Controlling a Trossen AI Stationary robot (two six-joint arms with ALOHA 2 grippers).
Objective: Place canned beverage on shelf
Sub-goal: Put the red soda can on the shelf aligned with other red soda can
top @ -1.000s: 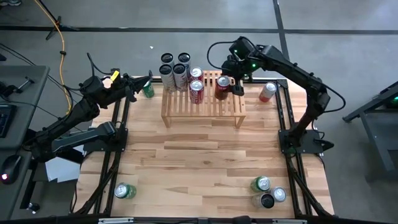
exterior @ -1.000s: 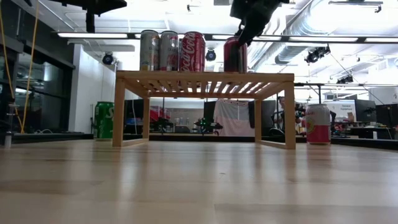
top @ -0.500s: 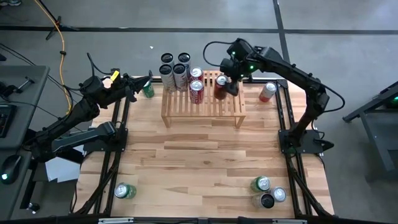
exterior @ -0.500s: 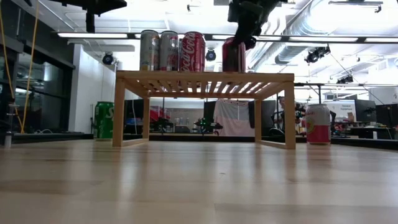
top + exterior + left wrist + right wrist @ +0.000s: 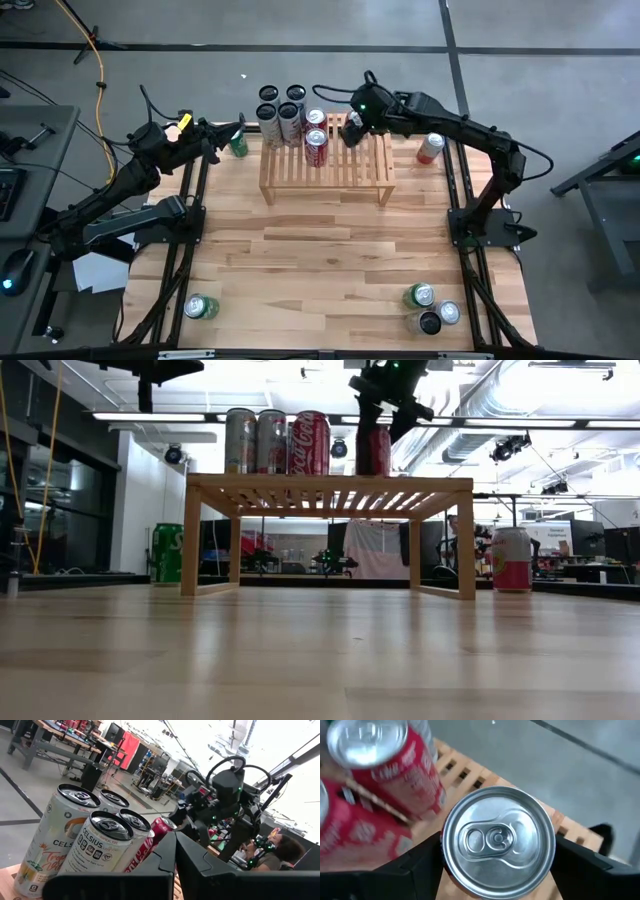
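A: The counter [image 5: 330,260] is pale wood planks, with grey floor around it. The shelf [image 5: 327,170] stands at its far side, about 12 o'clock from the centre in the high view.

B: What changed in the last second?

A: The right claw [image 5: 351,128] was wide open beside the dark red can [image 5: 373,450]. Now it has moved over the can and narrowed, with one finger on each side of it, as the right wrist view shows. Meanwhile the can has shifted toward the shelf's back edge and now sits at 3 o'clock from the red cola cans [image 5: 315,146], close to them.

B: So the can is held?

A: The fingers hug its sides, so I judge it is gripped. It is already on the slats, so probably the claw is only adjusting its position.

B: Which way does the can point?

A: It stands upright: its long axis is vertical and its silver lid [image 5: 498,837] faces up.

B: And the other arm?

A: The left claw [image 5: 237,128] waits fully closed and empty at 9 o'clock from the shelf, by a green can [image 5: 238,144].
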